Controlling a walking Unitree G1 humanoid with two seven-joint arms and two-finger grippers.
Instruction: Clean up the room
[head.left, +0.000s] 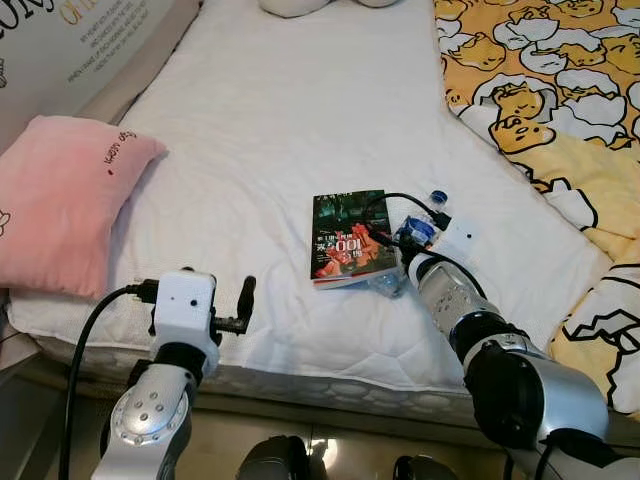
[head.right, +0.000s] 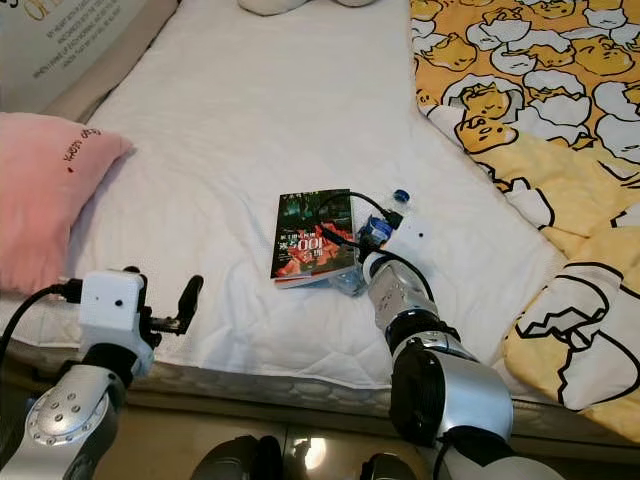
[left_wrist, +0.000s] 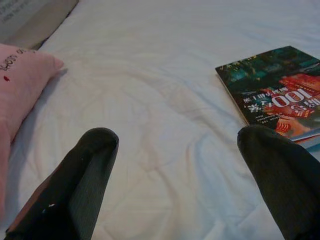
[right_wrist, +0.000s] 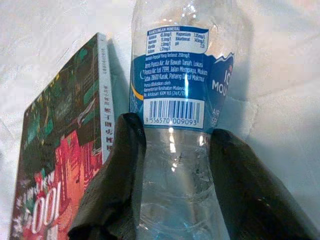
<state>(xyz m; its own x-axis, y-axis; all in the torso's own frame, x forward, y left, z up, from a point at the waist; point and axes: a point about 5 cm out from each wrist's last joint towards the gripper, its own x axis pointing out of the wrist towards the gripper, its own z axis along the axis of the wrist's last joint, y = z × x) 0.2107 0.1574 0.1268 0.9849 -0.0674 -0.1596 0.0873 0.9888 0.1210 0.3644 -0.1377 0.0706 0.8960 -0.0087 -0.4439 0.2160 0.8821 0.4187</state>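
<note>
A clear plastic water bottle (right_wrist: 182, 85) with a blue label and blue cap lies on the white mattress (head.left: 270, 120), right beside a dark paperback book (head.left: 348, 237) with a red "100" on its cover. My right gripper (right_wrist: 175, 132) reaches over the bed's front edge. Its two black fingers (right_wrist: 115, 175) press against either side of the bottle's lower body. My left gripper (left_wrist: 177, 142) is open and holds nothing. It hovers at the mattress's near edge, left of the book (left_wrist: 277, 90).
A pink pillow (head.left: 60, 195) lies on the left side of the bed. A yellow cartoon-print blanket (head.left: 540, 90) covers the right side. A printed pillow stands at the far left, and a white cushion (head.left: 295, 5) sits at the head.
</note>
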